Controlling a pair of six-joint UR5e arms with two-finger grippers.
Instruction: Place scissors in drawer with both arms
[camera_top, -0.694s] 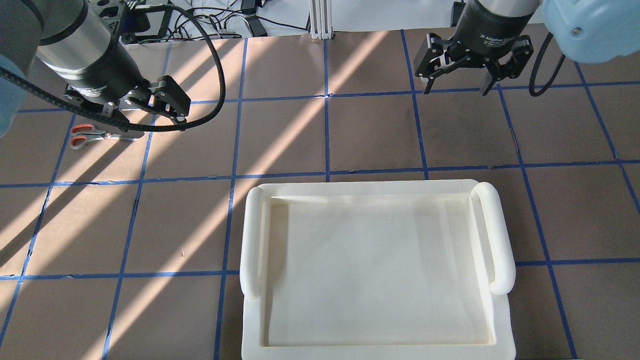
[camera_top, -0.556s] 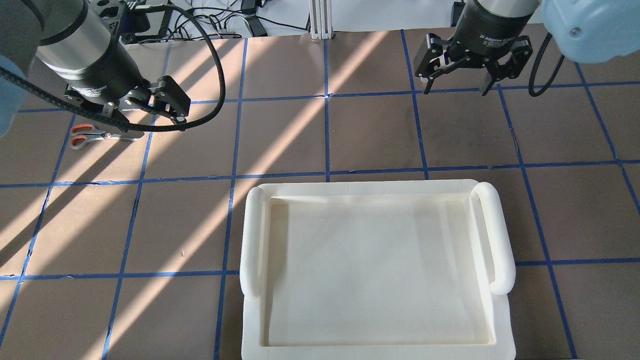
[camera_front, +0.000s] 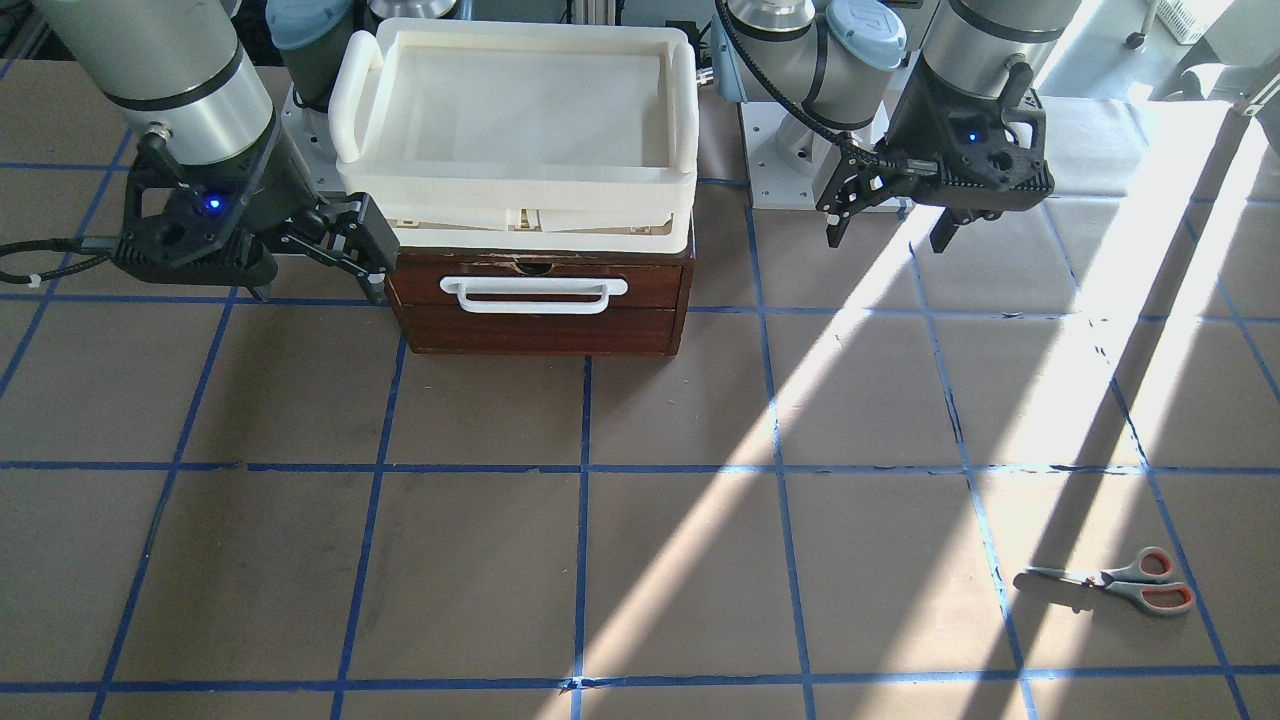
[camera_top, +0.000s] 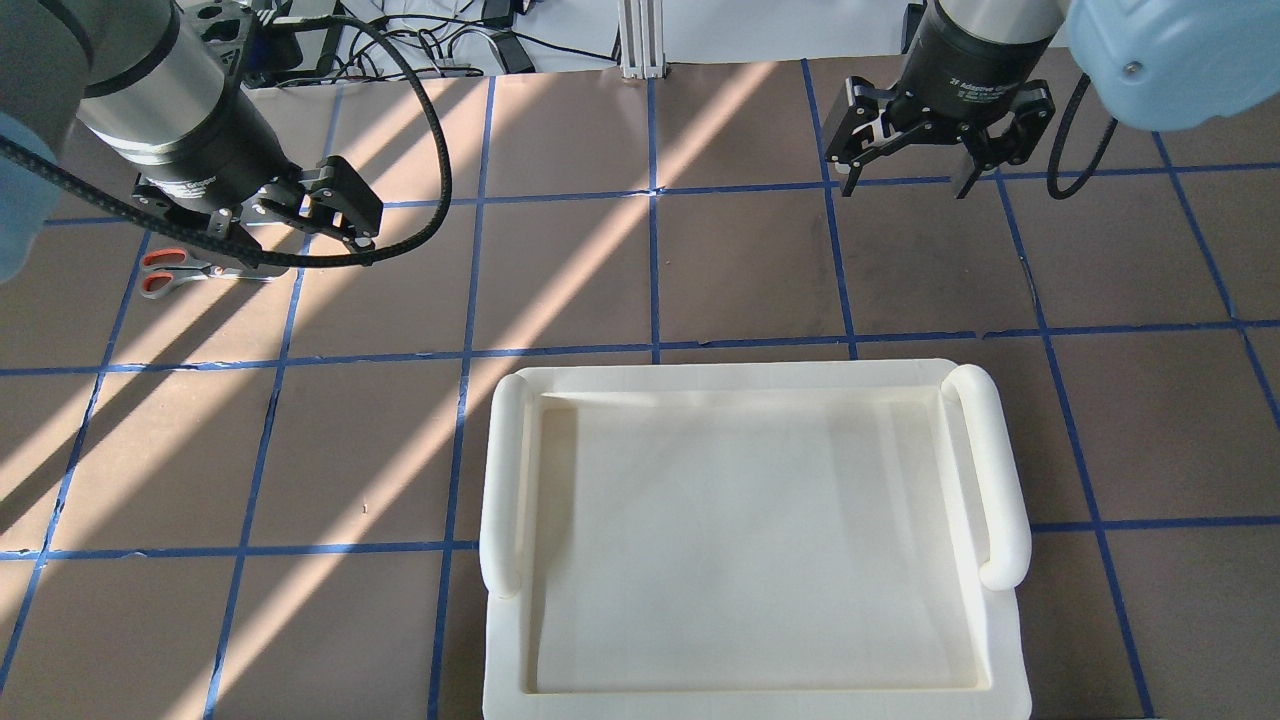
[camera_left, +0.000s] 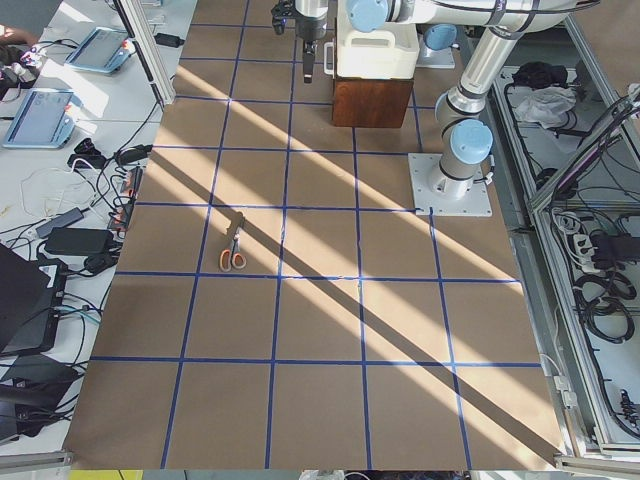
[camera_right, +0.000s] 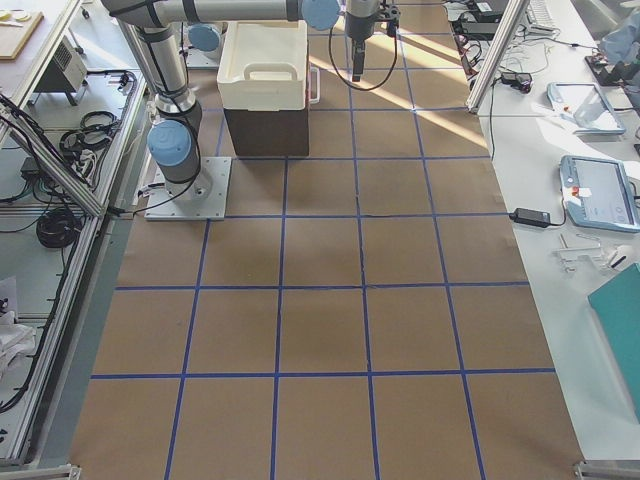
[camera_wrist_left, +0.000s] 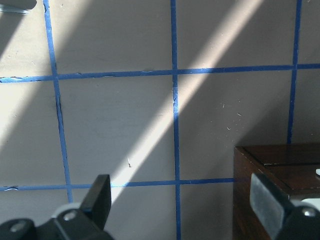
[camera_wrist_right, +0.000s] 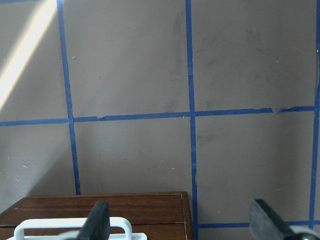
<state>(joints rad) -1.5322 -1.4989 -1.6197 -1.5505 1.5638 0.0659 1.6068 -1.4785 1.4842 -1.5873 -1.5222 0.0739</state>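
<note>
Scissors (camera_front: 1110, 580): laid flat on the table (camera_front: 640, 560) at the lower right of the front view, blades pointing toward the frame's left, nothing touching them. In the overhead view they sit at the upper left (camera_top: 175, 272), partly under the left arm's cable.
Drawer (camera_front: 540, 290): seen shut at the top centre of the front view, its white handle (camera_front: 535, 293) facing the open table so that it can be pulled from that side.
Tray (camera_front: 515, 110): stacked on top of the drawer cabinet, filling the lower centre of the overhead view and hiding the drawer from there.
Left gripper (camera_front: 890, 215): held in the air at the upper right of the front view, fingers spread wide with nothing between them. It is well apart from the scissors, on their side of the table, so it is judged the one meant to fetch them.
Right gripper (camera_front: 320, 270): held at the upper left of the front view, just beside the cabinet's corner, fingers wide apart and empty. The handle shows at the lower left of its wrist view (camera_wrist_right: 72, 229), so it is judged placed for pulling the drawer.
Progress: judged barely begun, since the drawer is not yet opened and the scissors are not yet picked up.
</note>
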